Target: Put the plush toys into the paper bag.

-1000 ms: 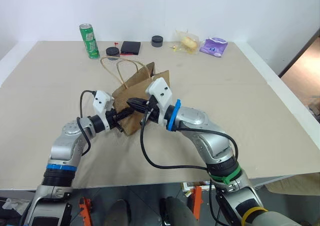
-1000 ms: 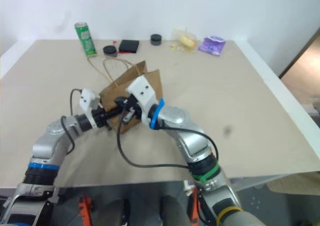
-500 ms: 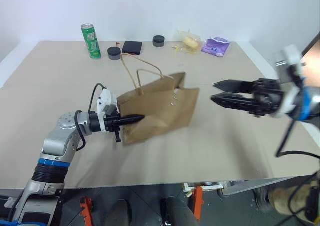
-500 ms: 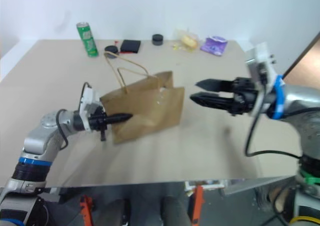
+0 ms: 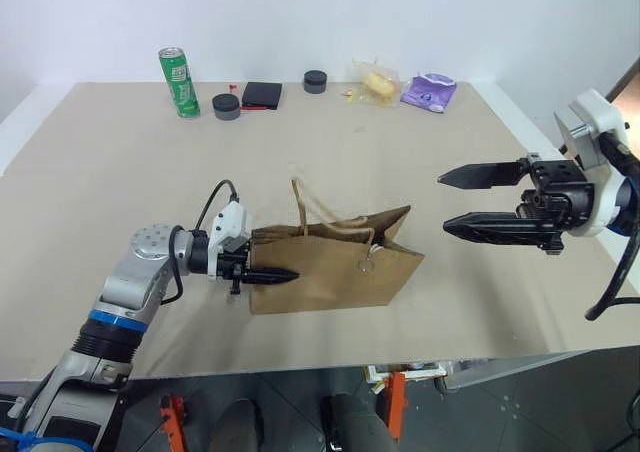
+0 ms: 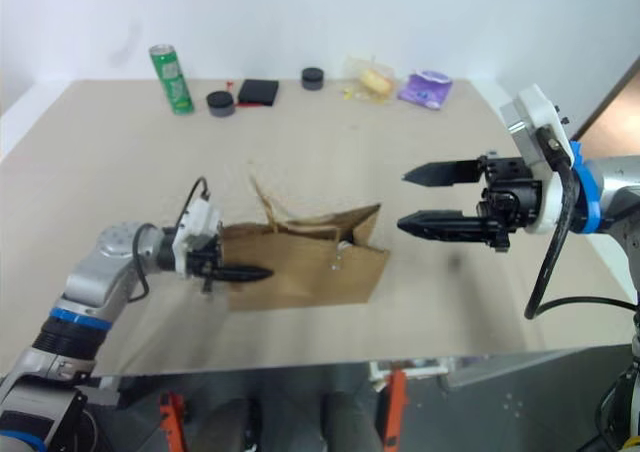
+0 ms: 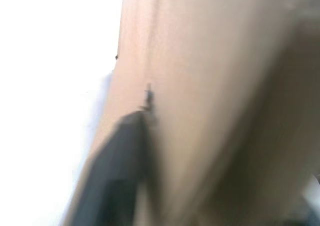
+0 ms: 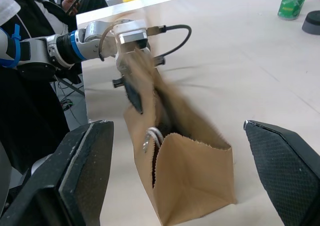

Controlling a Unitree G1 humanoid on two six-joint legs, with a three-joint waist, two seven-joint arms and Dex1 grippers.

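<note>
The plain brown kraft paper bag with twine handles (image 5: 335, 265) is standing upright near the front edge of the beige table (image 5: 120, 162). The left gripper (image 5: 270, 275) is pointing at the bag's left side; whether its black fingers are gripping the paper cannot be told. The right gripper (image 5: 460, 202) is hovering apart to the right of the bag, fingers spread wide, holding nothing.

A wide beige table (image 5: 120, 172) is set against a plain white wall (image 5: 450, 12); wooden flooring (image 5: 628, 82) is seen beyond the table's right edge.
</note>
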